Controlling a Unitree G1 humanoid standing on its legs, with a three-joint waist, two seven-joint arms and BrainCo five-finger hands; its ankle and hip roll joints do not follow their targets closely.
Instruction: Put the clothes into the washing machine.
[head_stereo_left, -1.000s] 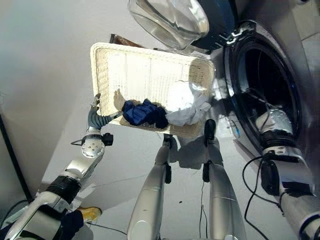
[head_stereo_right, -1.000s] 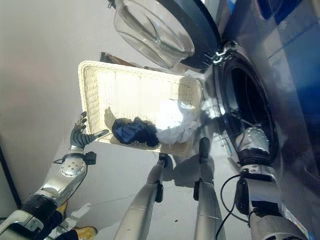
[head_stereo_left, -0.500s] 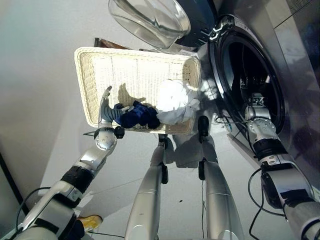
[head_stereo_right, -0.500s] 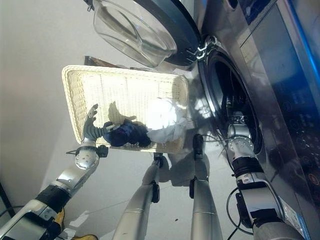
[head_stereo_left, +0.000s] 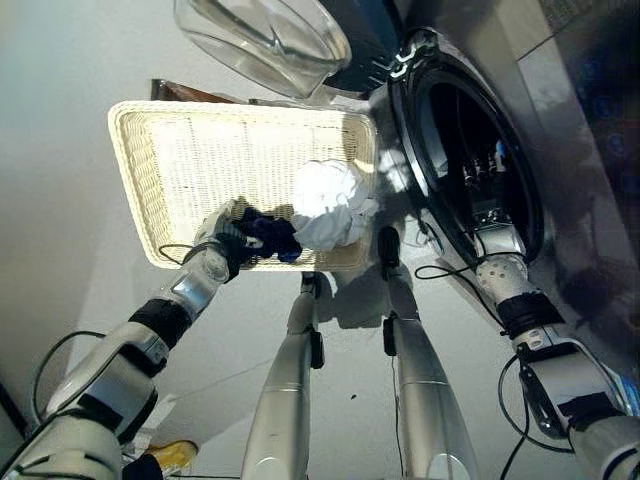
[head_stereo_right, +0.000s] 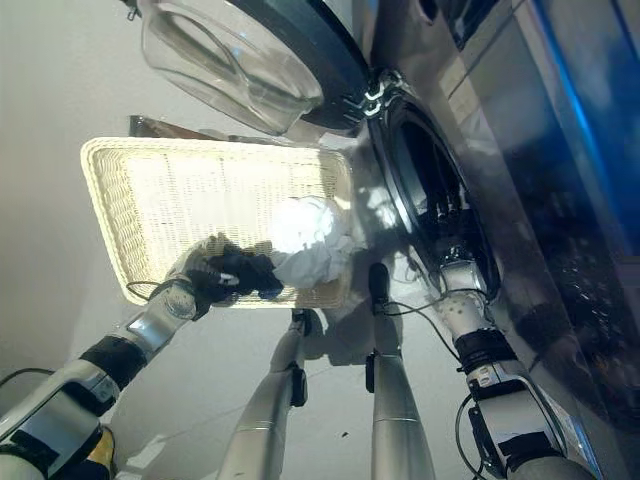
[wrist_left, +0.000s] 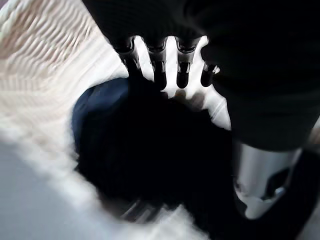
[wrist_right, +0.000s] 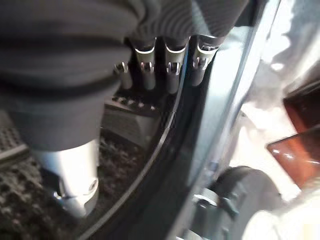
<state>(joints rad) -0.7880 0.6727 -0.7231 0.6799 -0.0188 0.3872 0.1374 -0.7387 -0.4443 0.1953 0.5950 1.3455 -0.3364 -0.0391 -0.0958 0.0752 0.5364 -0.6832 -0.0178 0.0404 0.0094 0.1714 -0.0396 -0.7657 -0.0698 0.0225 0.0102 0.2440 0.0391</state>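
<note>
A white wicker basket (head_stereo_left: 130, 190) sits on the floor left of the washing machine's open drum (head_stereo_left: 462, 150). A dark blue garment (head_stereo_left: 272, 232) and a crumpled white garment (head_stereo_left: 325, 200) lie against the basket's near wall. My left hand (head_stereo_left: 222, 245) reaches over that wall, and its straight fingers (wrist_left: 157, 65) press down on the blue garment (wrist_left: 135, 140). My right hand (head_stereo_left: 497, 247) hangs at the drum's lower rim, with its fingers (wrist_right: 172, 70) straight and holding nothing.
The machine's round glass door (head_stereo_left: 262, 38) stands swung open above the basket's far side. A flat brown object (head_stereo_left: 180, 92) pokes out behind the basket's far edge. Pale floor spreads out to the left of the basket.
The camera has shifted. My left hand has moved from outside the basket's near left corner over the wall onto the blue garment. My right hand has drawn back from inside the drum to its lower rim.
</note>
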